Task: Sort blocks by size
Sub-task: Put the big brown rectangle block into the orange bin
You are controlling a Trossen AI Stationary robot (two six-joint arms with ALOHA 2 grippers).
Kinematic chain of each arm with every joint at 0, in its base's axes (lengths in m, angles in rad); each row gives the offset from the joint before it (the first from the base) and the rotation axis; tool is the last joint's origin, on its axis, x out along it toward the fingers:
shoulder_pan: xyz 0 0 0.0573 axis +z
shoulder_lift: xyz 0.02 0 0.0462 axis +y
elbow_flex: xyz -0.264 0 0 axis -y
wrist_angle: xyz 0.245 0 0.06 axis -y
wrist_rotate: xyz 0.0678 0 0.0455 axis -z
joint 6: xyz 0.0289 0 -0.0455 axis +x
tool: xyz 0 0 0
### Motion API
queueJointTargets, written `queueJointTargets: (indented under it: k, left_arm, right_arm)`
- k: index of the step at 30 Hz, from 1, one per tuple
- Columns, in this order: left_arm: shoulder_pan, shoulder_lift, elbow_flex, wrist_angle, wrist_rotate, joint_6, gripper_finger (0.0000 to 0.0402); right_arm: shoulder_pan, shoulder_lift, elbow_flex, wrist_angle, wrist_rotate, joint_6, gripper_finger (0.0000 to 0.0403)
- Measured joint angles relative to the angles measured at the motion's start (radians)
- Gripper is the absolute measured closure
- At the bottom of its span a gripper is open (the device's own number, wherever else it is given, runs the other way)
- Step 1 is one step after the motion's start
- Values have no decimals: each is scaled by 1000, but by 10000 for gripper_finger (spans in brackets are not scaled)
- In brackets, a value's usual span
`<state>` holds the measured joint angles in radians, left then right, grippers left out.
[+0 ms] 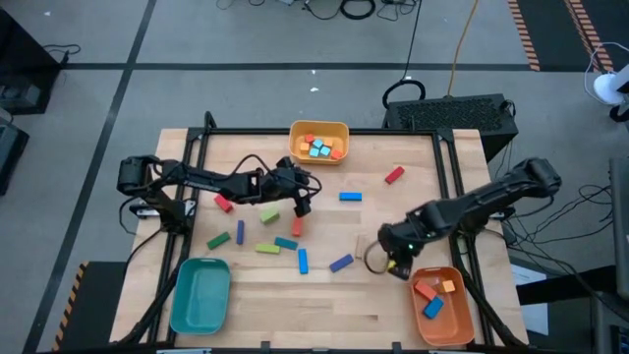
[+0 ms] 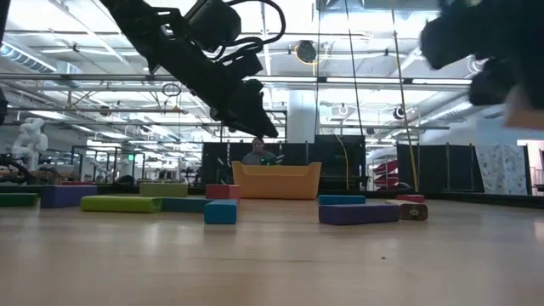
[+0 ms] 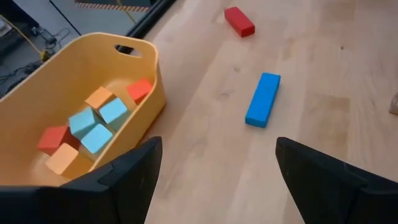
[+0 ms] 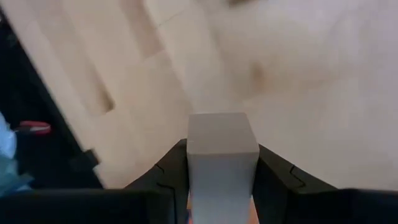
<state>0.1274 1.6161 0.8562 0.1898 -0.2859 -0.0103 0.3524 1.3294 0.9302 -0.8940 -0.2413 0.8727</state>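
Here the right gripper (image 4: 222, 180), just beside the orange tray (image 1: 462, 317), pinches a pale block (image 4: 222, 149) by its flat sides, likely light, stiff and smooth, while the left gripper (image 3: 214, 171) hangs apart near the yellow tray (image 3: 149, 81).

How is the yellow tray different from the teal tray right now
The yellow tray sits at the table's far edge, between the arms; the teal tray sits at the near edge, on the left arm's side. The yellow tray holds small cubes in light blue, orange and red; the teal tray holds nothing. The yellow tray looks shorter and squarer, the teal one longer. Both are open-topped trays with rounded corners.
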Motion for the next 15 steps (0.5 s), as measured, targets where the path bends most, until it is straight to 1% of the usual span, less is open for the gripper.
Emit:
queueJointTargets:
  k: [8, 15]
  left_arm:
    - [3, 0, 0, 85, 0, 53, 89]
    - [4, 0, 0, 121, 0, 80, 89]
  right_arm:
    - [183, -60, 0, 3, 3, 267, 290]
    - [358, -51, 0, 9, 7, 467, 290]
